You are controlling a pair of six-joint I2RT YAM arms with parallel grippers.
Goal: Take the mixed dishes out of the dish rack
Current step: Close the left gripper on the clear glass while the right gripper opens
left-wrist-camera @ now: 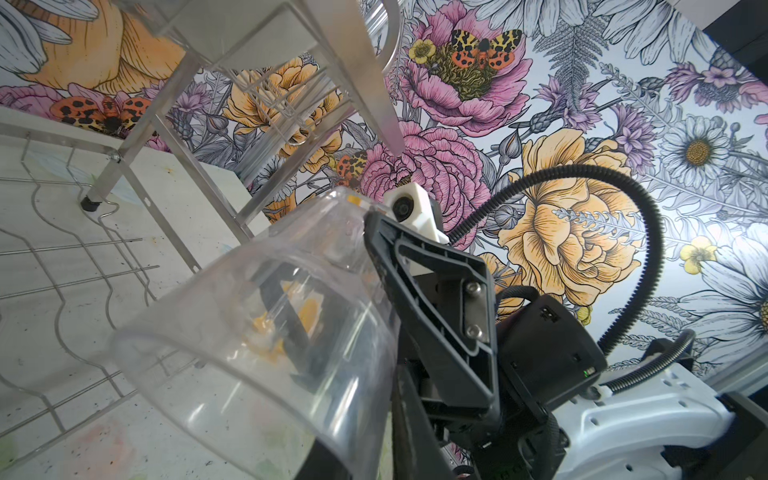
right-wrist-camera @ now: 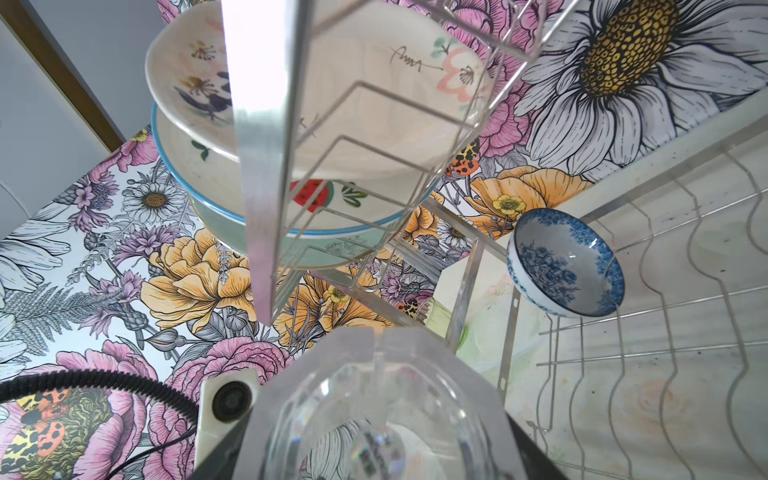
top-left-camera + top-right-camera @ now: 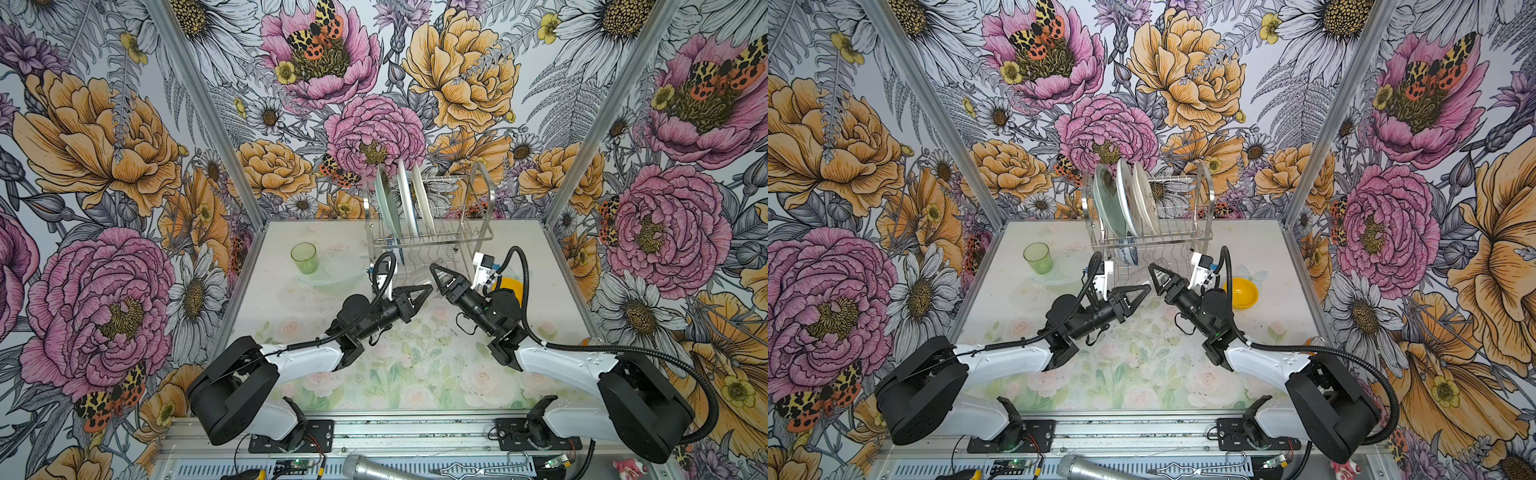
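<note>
The right fingers (image 1: 436, 299) were seen clamped on the clear tumbler (image 1: 249, 332), which was held tilted just in front of the dish rack's (image 3: 457, 239) lower shelf. Its long axis was judged to run roughly along those fingers, with the base toward the rack and the mouth away from it, toward the left fingers (image 3: 417, 293). These were seen drawn almost together close to the tumbler's mouth end. Whether its rim was pinched between them could not be told. A handover was judged to turn on that rim.
</note>
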